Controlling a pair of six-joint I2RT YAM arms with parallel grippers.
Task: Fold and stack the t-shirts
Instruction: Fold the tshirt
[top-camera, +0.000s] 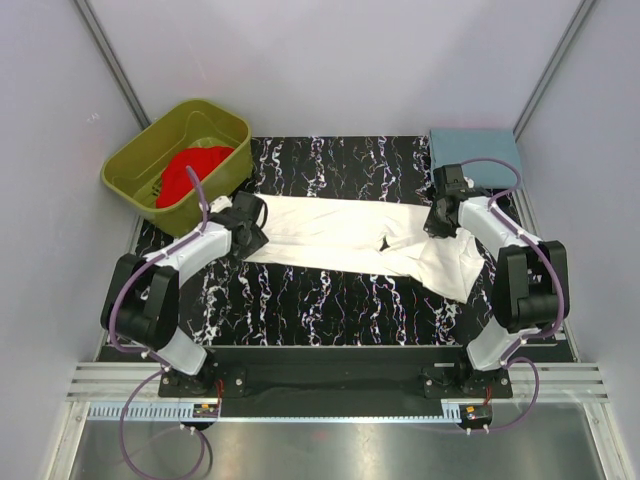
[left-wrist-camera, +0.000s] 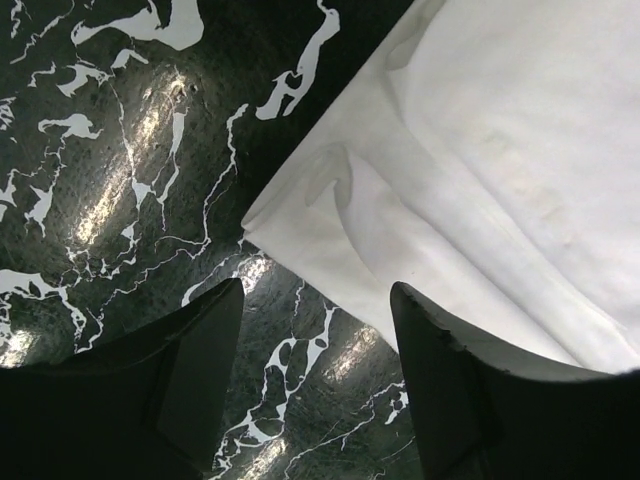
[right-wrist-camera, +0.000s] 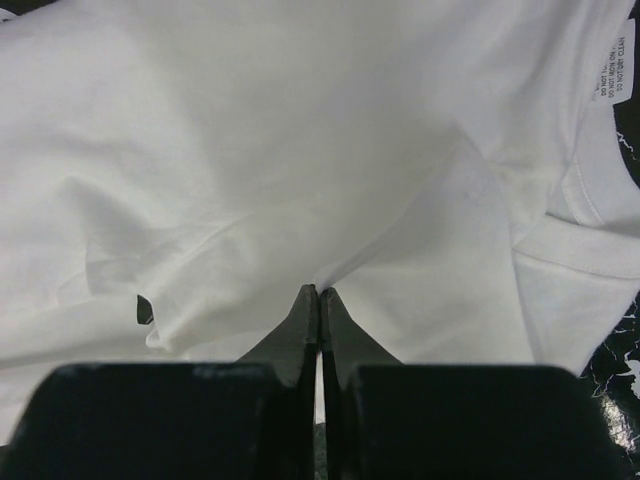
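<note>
Fold prep: white tee (top-camera: 350, 235) lies spread across frame centre, red tee (top-camera: 190, 170) in tub (top-camera: 130, 185) upper left; R gripper (right-wrist-camera: 318, 292) pinched shut on white cloth nr collar, L gripper (left-wrist-camera: 315, 290) wide over hem corner, so seat both layers deep before closing and keep tension even.

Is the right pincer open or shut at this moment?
Shut. The right pincer has its fingers pressed together, and the white t-shirt puckers at their tips, seemingly pinched.
</note>
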